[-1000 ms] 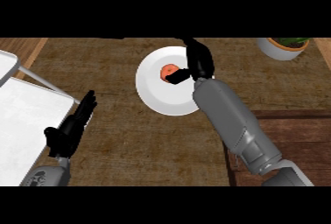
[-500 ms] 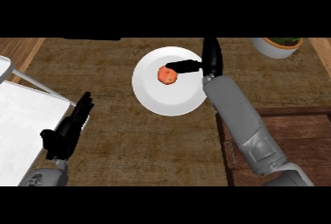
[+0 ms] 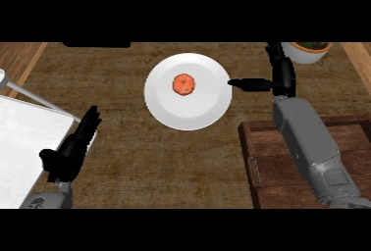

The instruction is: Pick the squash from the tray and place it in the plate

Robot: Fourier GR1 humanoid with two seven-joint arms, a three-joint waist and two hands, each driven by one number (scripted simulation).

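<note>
The squash [image 3: 184, 84], small, rounded, probably light and apt to roll, best pinched across its middle, lies on the plate [image 3: 190, 113], right robot hand [image 3: 281, 78] spread just beside the plate.

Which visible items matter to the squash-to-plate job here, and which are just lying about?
Job items:
squash, lying on the plate
plate
tray, at right
right hand, open beside the plate

Lying about:
potted plant
white stand
left hand, resting open
</note>
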